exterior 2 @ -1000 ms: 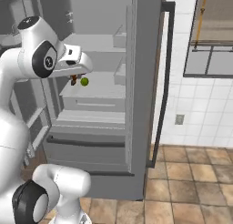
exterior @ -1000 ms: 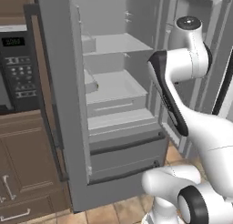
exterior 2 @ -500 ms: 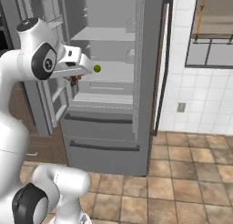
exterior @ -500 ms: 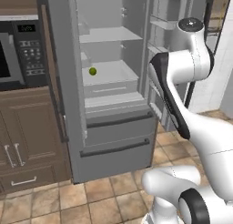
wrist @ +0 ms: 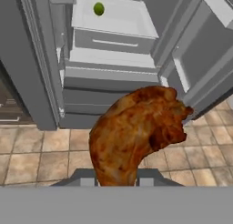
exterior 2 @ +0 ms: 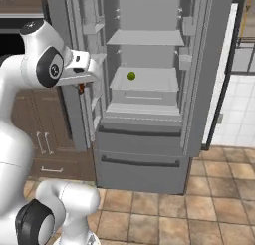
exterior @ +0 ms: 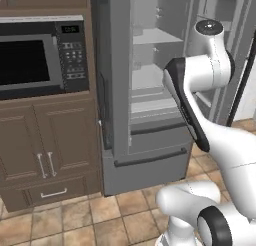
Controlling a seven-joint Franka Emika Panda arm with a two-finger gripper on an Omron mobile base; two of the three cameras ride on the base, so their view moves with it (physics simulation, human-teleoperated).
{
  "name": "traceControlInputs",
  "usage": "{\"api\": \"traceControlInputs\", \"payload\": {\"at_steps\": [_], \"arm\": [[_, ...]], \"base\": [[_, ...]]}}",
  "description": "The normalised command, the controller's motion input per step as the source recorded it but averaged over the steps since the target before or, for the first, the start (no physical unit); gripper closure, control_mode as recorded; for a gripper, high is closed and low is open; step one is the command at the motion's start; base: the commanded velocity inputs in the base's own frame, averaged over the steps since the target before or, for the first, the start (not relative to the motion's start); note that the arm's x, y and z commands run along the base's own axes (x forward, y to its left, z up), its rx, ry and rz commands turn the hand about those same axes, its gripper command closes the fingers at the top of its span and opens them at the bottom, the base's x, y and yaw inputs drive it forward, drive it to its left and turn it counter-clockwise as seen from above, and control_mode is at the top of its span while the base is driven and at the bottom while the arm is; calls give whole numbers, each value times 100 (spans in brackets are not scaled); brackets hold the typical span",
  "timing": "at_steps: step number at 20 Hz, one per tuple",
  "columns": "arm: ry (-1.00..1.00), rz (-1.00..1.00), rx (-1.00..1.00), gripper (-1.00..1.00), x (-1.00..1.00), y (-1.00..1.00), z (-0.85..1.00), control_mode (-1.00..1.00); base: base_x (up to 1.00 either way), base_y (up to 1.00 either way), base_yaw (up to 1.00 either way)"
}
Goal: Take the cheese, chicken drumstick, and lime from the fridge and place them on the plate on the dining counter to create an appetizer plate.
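Surroundings: the fridge [exterior 2: 144, 89] stands open, both doors swung wide; to its left a black built-in microwave [exterior: 35, 57] sits above dark brown wooden cabinets [exterior: 47, 155] with slim metal handles; a white tiled wall [exterior 2: 239, 114] lies to the fridge's right; the floor [exterior 2: 164, 209] is tan and brown stone tile.
In the way: the robot's own white arm crosses in front of the fridge opening in the left base view; between the hand and the shelves nothing else stands.
Hand: the hand [exterior 2: 82, 87] is clenched on the chicken drumstick [wrist: 136, 132], held out in front of the fridge, clear of the shelves, over the floor.
Chicken drumstick: reddish-brown, glossy, lumpy roasted skin, thick at one end and curving narrower toward the fingers; in the right base view it is just a small dark red speck under the hand.
Lime: the lime [exterior 2: 131, 75] is a small smooth yellow-green ball on a pale grey middle shelf, near the shelf's left back corner, well apart from the hand.
Fridge: grey outside, pale grey smooth shelves, drawers and door bins inside.
Writing: the microwave's keypad marks are too small to read.
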Motion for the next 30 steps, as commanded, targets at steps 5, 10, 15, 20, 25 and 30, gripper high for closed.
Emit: {"api": "traceControlInputs", "payload": {"at_steps": [5,10,15,20,25,30], "arm": [[0,0,0,100,0,0,0,100],[0,0,0,100,0,0,0,100],[0,0,0,100,0,0,0,100],[0,0,0,100,0,0,0,100],[0,0,0,100,0,0,0,100],[0,0,0,100,0,0,0,100]], "base": [[-45,91,0],[-54,97,0],[-41,100,0],[-10,100,0],[0,100,-3],[0,100,-7]]}}
